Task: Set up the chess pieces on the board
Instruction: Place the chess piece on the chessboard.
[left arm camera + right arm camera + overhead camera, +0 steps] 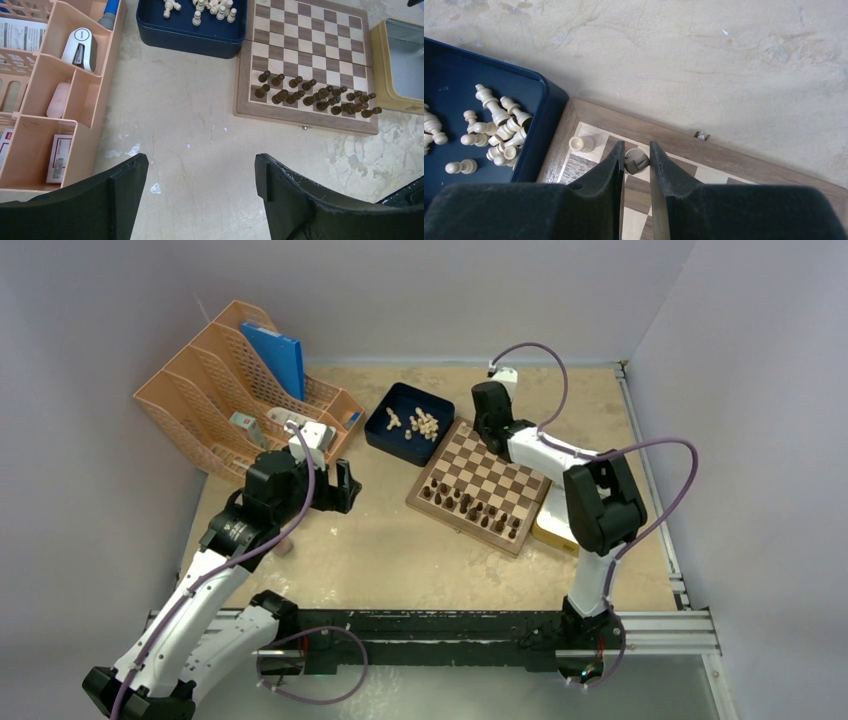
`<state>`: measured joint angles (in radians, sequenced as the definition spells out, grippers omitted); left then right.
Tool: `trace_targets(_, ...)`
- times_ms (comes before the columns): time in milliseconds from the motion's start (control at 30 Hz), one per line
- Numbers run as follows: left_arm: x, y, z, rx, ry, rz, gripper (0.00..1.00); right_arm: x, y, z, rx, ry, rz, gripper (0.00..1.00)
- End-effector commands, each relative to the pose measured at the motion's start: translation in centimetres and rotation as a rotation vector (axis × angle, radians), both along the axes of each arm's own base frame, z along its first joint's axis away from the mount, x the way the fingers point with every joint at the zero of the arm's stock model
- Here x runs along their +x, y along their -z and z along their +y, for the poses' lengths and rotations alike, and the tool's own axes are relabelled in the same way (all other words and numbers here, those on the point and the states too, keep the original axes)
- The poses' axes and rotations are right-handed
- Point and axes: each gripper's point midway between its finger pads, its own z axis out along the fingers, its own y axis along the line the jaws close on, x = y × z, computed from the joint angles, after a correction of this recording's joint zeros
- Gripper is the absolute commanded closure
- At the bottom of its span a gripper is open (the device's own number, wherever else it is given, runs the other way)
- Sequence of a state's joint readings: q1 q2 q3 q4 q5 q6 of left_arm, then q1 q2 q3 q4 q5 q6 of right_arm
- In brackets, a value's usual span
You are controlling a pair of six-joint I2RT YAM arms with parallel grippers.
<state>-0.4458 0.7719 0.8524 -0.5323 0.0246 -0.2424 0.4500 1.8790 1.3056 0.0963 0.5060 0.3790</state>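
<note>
1. Most of the cream chess pieces (pixel 499 127) are lying jumbled in the dark blue tray (pixel 551 107), which is sitting right against the far-left corner of the chessboard (pixel 724 162).
2. One small cream piece (pixel 582 144), rook-looking, is sitting on the board's corner square, just beside the tray.
3. A second cream piece (pixel 636 161) is sitting over the next square along that far edge row. The right gripper (pixel 636 149) is pinching it, with its fingers nearly together around it. Can't tell if its base is touching the board.
4. The dark brown pieces (pixel 315 95) are standing in two rough rows along the board's near edge.
5. The left gripper (pixel 200 170) is hovering over the bare table (pixel 190 115), fingers spread wide, well apart from the board and off to its left.
6. A peach desk organizer (pixel 75 100) is sitting on the left side of the table, with a white stapler-ish thing (pixel 82 47) lying in one compartment.
7. A metal tray with a yellow rim (pixel 400 60) is sitting just beside the board on its right.
</note>
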Motion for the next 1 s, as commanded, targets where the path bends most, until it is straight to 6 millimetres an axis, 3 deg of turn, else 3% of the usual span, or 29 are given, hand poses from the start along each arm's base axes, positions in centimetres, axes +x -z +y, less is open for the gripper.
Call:
trace_targets(0,0.3,-1.0,0.0,-0.015,-0.001,-0.050,0.22,1.1,-0.4,0.8,0.080,0.029,-0.070,0.79)
trace_targets(367,0.1,-1.2,0.1,-0.022,-0.005,-0.050,0.22,1.3,2.7,1.3,0.103,0.048,-0.013,0.79)
trace_targets(967,0.0,-1.3,0.1,-0.029,-0.011,-0.048,0.22,1.6,3.7,2.3,0.084,0.012,0.030,0.75)
